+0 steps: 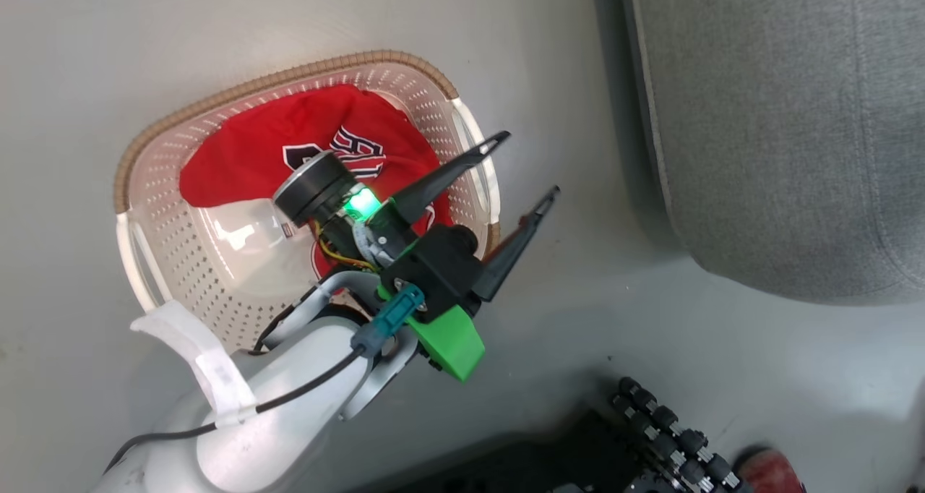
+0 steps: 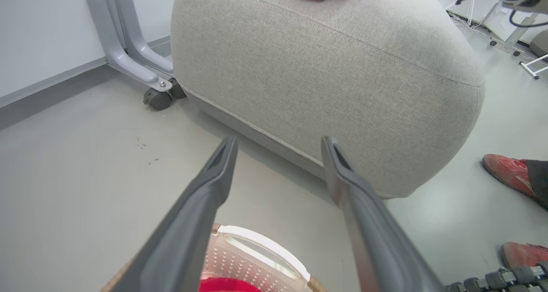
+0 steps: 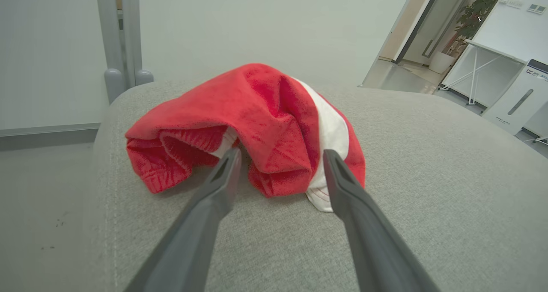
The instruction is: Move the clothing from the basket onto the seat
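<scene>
Hidden: red lettered jersey (image 1: pixel 253 153) in cream perforated basket (image 1: pixel 168 262), partly behind our left gripper (image 1: pixel 527 165) (spread wide).
Right gripper (image 3: pixel 282 156): parted before red white-banded garment (image 3: pixel 265 112) on light-grey fabric seat (image 3: pixel 428 176).

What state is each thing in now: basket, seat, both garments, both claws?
Basket: upright, on the floor.
Seat: one garment on it.
Jersey: crumpled, in basket.
Banded garment: bunched, on seat.
Left claw: open, empty, above basket.
Right claw: open, empty, by banded garment.
</scene>
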Robot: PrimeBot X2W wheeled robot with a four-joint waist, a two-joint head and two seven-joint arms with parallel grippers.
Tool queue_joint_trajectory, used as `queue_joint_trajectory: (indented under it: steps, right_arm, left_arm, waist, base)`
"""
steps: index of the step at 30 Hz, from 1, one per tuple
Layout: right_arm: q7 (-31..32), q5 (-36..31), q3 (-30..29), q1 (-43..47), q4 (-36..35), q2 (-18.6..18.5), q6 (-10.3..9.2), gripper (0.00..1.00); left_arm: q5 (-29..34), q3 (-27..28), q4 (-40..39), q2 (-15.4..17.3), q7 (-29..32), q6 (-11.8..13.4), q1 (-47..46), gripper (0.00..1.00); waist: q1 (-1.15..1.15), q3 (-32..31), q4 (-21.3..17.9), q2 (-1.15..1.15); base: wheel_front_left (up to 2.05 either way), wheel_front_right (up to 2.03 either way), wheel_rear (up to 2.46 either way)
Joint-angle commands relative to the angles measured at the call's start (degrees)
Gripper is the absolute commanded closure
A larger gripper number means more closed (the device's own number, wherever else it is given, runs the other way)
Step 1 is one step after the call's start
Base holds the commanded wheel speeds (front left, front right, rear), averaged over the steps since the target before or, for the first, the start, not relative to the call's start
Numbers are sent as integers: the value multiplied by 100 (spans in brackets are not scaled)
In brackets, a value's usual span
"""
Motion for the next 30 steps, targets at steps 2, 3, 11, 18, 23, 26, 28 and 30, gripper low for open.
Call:
queue_joint_trajectory:
  steps: [2,3,11,18,23,26,28,30]
  right_arm:
    - [-27,21,153,370,-54,86,-10,0]
    - [-26,25,250,506,-81,116,-10,0]
    - [-27,-69,1178,1349,-13,323,-10,0]
    - [-27,-80,2039,1851,166,377,-10,0]
    - [-27,71,2371,2273,106,428,-10,0]
    - [-27,238,2585,2544,36,426,-10,0]
    - [-27,289,2741,2700,-21,428,-10,0]
    - [-27,275,2909,2864,-95,427,-10,0]
  left_arm:
    - [-129,63,223,-61,-247,88,174,0]
    - [-180,97,350,-107,-369,115,243,0]
    - [-817,480,1321,-512,-1372,274,823,0]
    - [-1075,1114,1737,-836,-1580,330,1385,0]
    - [-838,1943,1556,-966,-1575,300,2185,0]
    - [-637,2494,1404,-1033,-1577,252,2683,0]
    - [-476,2854,1286,-1076,-1576,222,3013,0]
    - [-319,3256,1141,-1157,-1576,160,3366,0]
  waist:
    - [0,-598,168,0]
    - [0,-727,222,0]
    - [0,-1742,750,0]
    - [0,-2605,1227,0]
    - [0,-3250,1521,0]
    - [0,-3606,1645,0]
    - [0,-3811,1692,0]
    - [0,-4023,1724,0]
  base:
    - [0,0,0]
    - [0,0,0]
    - [0,0,0]
    - [0,0,0]
    - [0,0,0]
    - [0,0,0]
    - [0,0,0]
    - [0,0,0]
